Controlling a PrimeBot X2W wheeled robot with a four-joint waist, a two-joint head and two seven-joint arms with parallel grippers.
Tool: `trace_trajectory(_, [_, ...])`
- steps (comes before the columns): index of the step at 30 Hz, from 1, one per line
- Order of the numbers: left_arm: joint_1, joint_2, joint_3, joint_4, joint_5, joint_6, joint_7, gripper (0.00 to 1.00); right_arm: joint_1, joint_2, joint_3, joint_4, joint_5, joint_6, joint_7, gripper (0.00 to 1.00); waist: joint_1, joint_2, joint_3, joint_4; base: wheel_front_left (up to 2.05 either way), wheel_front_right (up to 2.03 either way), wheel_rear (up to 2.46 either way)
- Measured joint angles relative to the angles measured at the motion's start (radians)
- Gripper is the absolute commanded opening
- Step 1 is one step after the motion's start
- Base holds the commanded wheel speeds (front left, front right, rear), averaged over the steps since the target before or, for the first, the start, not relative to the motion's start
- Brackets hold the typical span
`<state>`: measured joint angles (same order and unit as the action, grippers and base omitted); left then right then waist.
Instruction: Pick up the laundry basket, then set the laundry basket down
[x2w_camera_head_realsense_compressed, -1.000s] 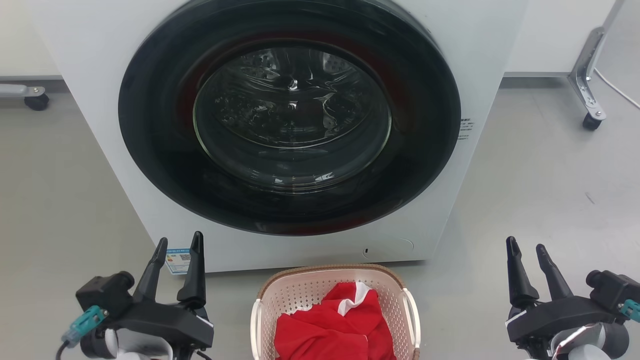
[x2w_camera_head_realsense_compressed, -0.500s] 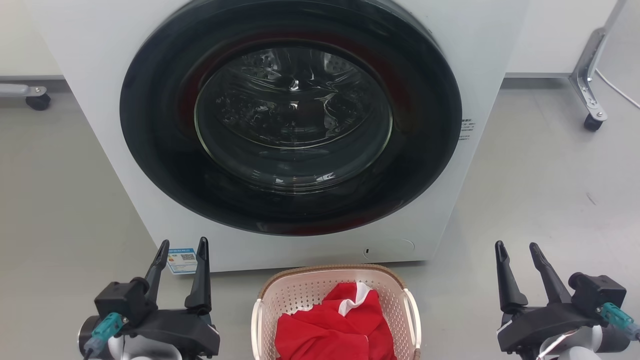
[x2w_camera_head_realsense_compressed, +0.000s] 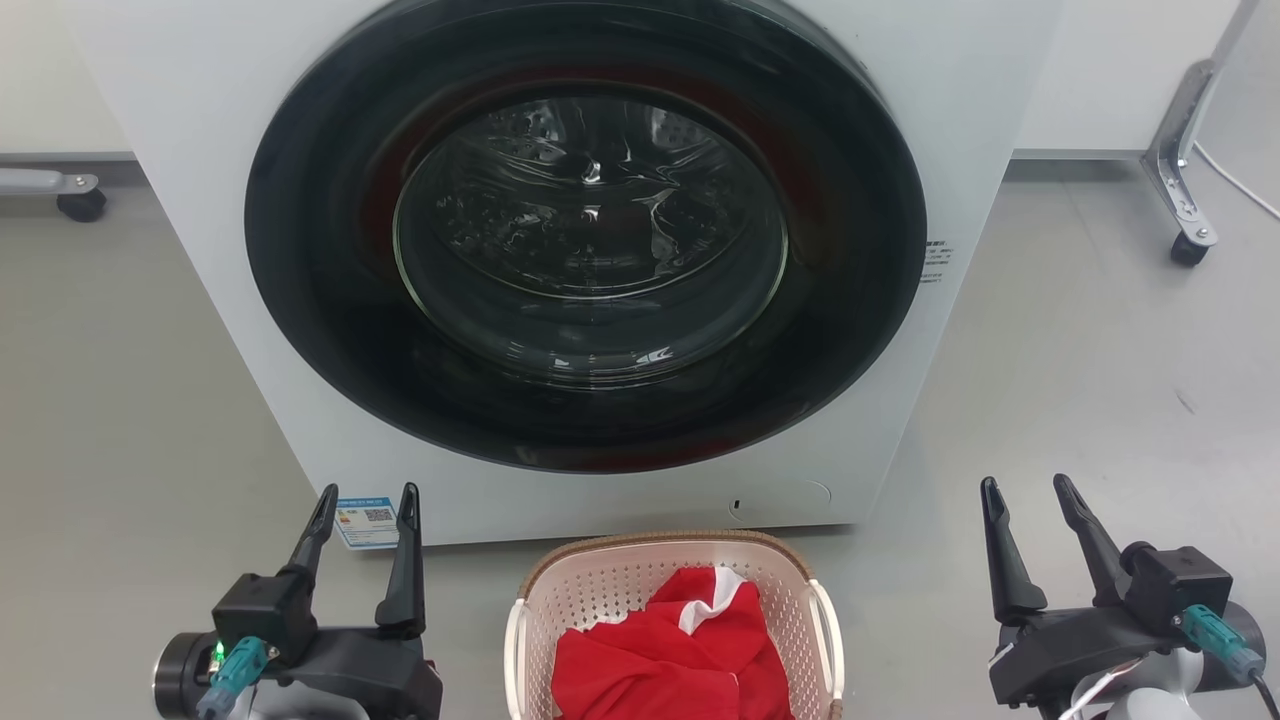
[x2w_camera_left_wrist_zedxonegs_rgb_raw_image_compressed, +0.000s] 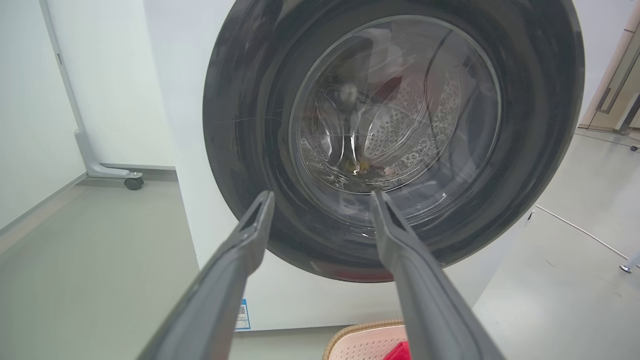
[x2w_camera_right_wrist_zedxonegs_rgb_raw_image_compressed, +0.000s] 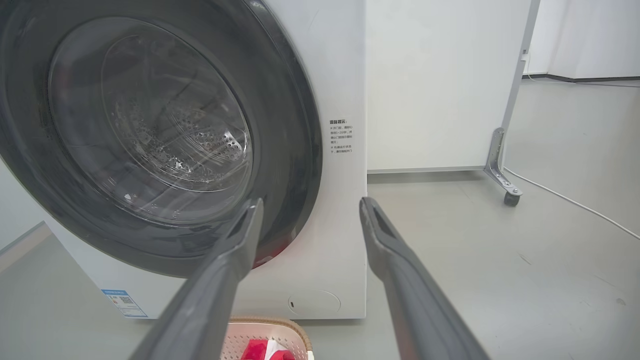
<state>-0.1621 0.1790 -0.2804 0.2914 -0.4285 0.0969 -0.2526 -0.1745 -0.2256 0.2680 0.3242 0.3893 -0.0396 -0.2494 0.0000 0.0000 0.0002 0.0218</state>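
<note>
The laundry basket (x2w_camera_head_realsense_compressed: 600, 590) stands on the floor just in front of the washer, cream-white with perforated walls, a brown woven rim and white loop handles; a red and white cloth (x2w_camera_head_realsense_compressed: 665, 660) lies in it. The left wrist view catches its rim (x2w_camera_left_wrist_zedxonegs_rgb_raw_image_compressed: 360, 332) at the bottom edge, and the right wrist view shows the rim (x2w_camera_right_wrist_zedxonegs_rgb_raw_image_compressed: 280, 325) low down. My left gripper (x2w_camera_head_realsense_compressed: 367, 492) is open, left of the basket and apart from it. My right gripper (x2w_camera_head_realsense_compressed: 1028, 485) is open, well to the right of the basket. Nothing lies between either pair of fingers.
A white front-loading washer (x2w_camera_head_realsense_compressed: 1000, 80) with a large dark round door (x2w_camera_head_realsense_compressed: 585, 235) stands close ahead. Wheeled metal legs of white panels stand at the back left (x2w_camera_head_realsense_compressed: 80, 205) and back right (x2w_camera_head_realsense_compressed: 1188, 248). A white cable (x2w_camera_right_wrist_zedxonegs_rgb_raw_image_compressed: 570, 200) runs over the grey floor on the right.
Both grippers have rolled at the wrist and drawn slightly inward towards the basket, staying open. The basket and washer have not moved.
</note>
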Motion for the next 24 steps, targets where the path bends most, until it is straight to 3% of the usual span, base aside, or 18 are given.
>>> trace_trajectory(24, [0.0,-0.016,0.009,0.031,-0.007,0.001,0.0,1.0,0.0,0.005,-0.022,0.013,0.0,0.007,0.0,1.0,0.0,0.0,0.0,0.003,0.0,0.0,0.0])
